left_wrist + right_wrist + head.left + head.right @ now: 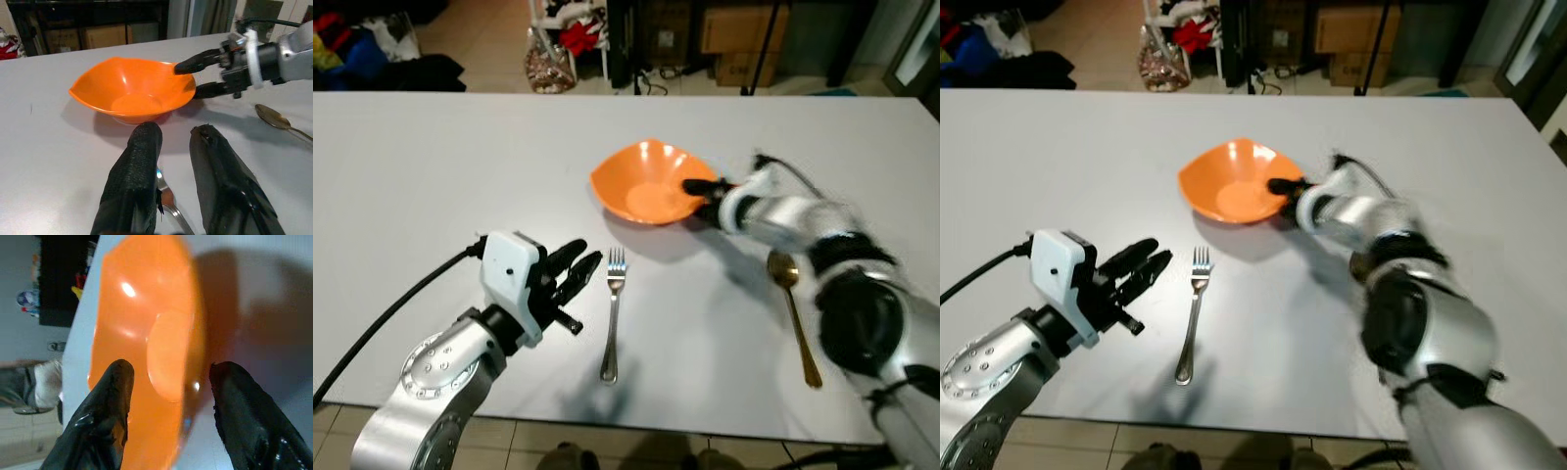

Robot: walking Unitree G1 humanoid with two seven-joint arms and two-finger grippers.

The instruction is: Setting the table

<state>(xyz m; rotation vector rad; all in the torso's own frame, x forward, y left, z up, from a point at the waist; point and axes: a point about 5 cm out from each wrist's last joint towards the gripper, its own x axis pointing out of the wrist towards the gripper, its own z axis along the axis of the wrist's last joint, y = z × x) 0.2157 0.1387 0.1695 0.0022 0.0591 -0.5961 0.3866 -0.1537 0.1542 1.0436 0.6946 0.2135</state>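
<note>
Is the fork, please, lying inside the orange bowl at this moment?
No, the fork lies flat on the white table, in front of the orange bowl.

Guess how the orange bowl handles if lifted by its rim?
The bowl looks like thin, glossy plastic: probably light and stiff, but slippery. The right gripper straddles one edge, a finger inside and one outside, so it may tilt under an off-centre lift. Its small flat base may slide if pushed.
</note>
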